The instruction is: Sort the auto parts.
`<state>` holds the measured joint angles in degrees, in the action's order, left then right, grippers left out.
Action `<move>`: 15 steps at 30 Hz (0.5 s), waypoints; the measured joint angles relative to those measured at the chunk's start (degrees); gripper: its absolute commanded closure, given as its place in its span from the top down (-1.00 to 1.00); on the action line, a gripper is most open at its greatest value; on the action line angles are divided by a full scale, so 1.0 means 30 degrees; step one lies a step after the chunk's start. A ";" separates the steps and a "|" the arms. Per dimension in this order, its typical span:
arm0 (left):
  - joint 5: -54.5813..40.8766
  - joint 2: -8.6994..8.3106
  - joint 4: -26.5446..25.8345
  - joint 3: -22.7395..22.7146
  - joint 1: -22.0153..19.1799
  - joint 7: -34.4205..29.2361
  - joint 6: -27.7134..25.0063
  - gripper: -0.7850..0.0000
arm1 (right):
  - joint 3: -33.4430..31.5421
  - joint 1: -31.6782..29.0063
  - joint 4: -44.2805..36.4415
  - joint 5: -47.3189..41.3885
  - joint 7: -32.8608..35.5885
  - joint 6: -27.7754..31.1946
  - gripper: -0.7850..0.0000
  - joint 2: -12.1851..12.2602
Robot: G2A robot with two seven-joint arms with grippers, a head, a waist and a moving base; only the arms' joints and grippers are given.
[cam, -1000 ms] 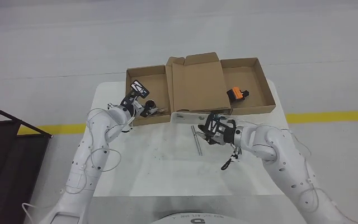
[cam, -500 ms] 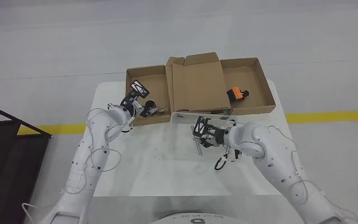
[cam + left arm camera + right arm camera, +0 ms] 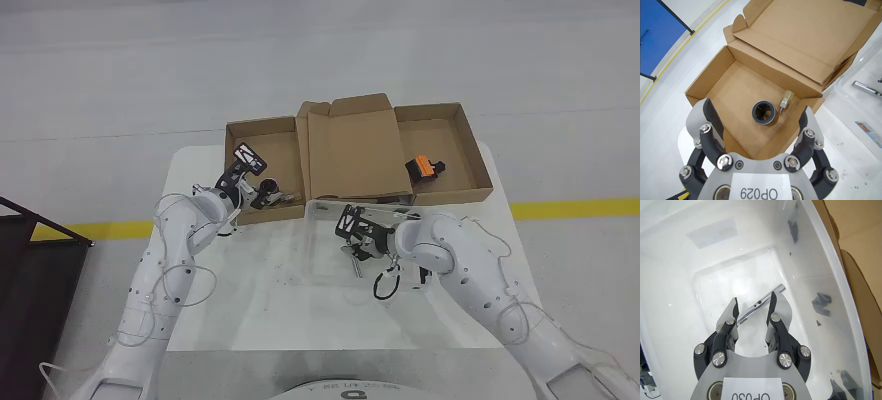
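Sorting stands, in our judgement, well advanced but not finished. We find three parts already lodged in cartons at the far side of the tabletop. The left carton holds a black bushing and a threaded fitting lying just beside it; whether the two touch, we cannot tell. The right carton holds an orange part near its inner wall. We take these three as done. One part is left to sort, as far as we can see: a metal rod, lying flat on the floor of the clear bin that sits on the tabletop in front of the cartons. The right claw is down inside that bin with its fingers apart, straddling the rod, one finger on each side. The pads are close to the rod, but we see no clamping, so we count the rod as not yet gripped. The left claw hangs above the near edge of the left carton, fingers spread wide and carrying nothing. We judge the work left as follows: close on the rod, lift it clear of the bin wall, and place it in a carton. Which carton it belongs in, we cannot tell from the parts shown.
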<state>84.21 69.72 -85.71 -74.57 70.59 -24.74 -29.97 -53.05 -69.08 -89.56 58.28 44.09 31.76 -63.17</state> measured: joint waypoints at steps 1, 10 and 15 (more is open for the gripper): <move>0.0000 0.0000 0.0000 0.0000 0.0000 0.0000 0.0000 1.00 | 0.0051 0.0068 0.0083 -0.0070 0.0045 0.0036 -0.09 -0.0014; 0.0000 0.0000 0.0000 0.0000 0.0000 0.0000 0.0000 1.00 | 0.0806 0.0771 0.0701 -0.0047 0.0642 -0.0407 -0.07 -0.0229; 0.0000 0.0000 0.0000 0.0000 0.0000 0.0000 0.0000 1.00 | 0.1147 0.1092 0.0895 0.0120 0.0906 -0.0956 -0.09 -0.0351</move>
<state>84.21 69.72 -85.71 -74.57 70.59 -24.74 -29.97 -49.61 -65.80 -86.87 58.64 46.81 28.89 -64.22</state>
